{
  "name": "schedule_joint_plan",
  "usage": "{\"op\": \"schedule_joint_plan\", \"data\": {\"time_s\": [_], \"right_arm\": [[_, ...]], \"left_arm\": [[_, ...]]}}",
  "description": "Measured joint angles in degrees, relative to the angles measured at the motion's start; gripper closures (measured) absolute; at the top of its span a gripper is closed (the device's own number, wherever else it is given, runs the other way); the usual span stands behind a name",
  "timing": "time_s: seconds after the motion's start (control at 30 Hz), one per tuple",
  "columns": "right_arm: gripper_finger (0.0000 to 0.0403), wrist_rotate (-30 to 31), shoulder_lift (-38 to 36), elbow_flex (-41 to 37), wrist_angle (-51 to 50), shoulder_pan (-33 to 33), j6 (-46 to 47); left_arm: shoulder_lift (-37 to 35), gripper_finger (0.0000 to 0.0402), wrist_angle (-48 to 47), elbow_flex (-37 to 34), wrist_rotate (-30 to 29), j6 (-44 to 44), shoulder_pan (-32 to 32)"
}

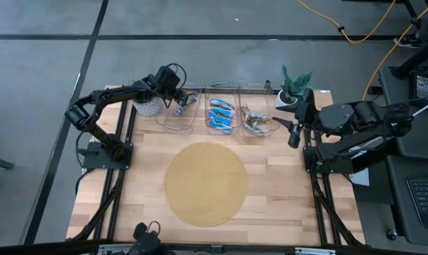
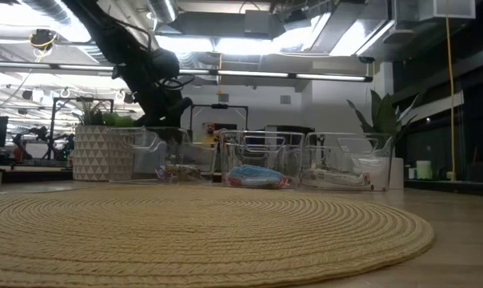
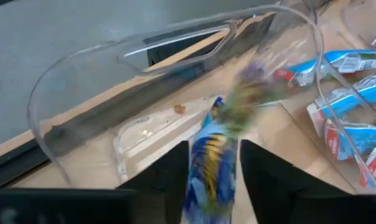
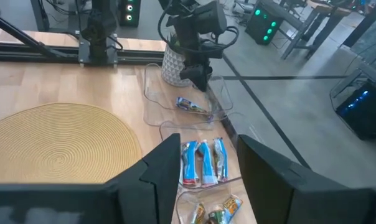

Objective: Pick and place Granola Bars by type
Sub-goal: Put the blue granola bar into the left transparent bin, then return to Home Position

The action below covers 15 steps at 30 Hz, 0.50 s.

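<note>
Round woven mat (image 1: 206,183) sits mid-table; beyond it, at the far edge, three clear bins in a row: left bin (image 1: 177,110), middle bin (image 1: 223,106) and right bin (image 1: 257,110), w/ a white patterned pot (image 1: 147,106) just beside the left bin. L gripper (image 1: 180,103) hangs over the left bin w/ fingers (image 3: 166,180) apart and a blue bar (image 3: 210,165) blurred between them, so can't tell if gripped or loose; R gripper (image 1: 293,134) hovers beside the right bin, fingers (image 4: 160,165) apart, nothing between. Blue-wrapped bars (image 1: 220,115) lie in the middle bin, green-brown bars (image 1: 254,123) in the right bin.
</note>
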Motion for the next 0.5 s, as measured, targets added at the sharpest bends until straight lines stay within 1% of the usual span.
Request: {"op": "schedule_joint_plan", "data": {"time_s": [0.13, 0.27, 0.43, 0.5], "right_arm": [[0.0243, -0.27, -0.43, -0.04, 0.3, 0.02, 0.0], [0.0243, -0.33, -1.03, -0.04, 0.32, 0.01, -0.03], [0.0243, -0.35, -1.33, -0.06, 0.34, 0.02, -0.06], [0.0243, -0.35, -1.41, -0.06, 0.36, 0.0, -0.08]], "left_arm": [[-0.04, 0.0231, -2.33, 2.32, -0.39, -0.4, -0.64], [-1.32, 0.0204, -3.48, 5.5, -0.5, -0.11, -1.39], [-4.53, 0.0192, -5.14, 9.16, -0.35, 0.07, -3.17], [-6.29, 0.0192, -5.34, 10.02, 0.71, -0.17, -4.32]]}}
